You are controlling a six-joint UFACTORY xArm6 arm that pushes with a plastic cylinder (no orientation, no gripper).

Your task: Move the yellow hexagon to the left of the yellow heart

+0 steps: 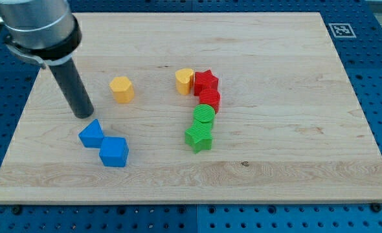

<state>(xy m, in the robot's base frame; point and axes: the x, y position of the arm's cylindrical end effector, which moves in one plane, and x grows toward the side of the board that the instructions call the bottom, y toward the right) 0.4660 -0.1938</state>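
The yellow hexagon [122,88] sits on the wooden board, left of centre. The yellow heart [184,81] lies to its right, about a hundred pixels away, touching the red star [205,82]. My tip [83,114] rests on the board left of and slightly below the yellow hexagon, apart from it, and just above the blue blocks.
A red block [210,99] sits below the red star. A green block [204,115] and a green star [199,137] follow beneath it in a column. A blue triangular block [91,134] and a blue cube [114,152] lie at the lower left. The board's left edge [19,123] is near.
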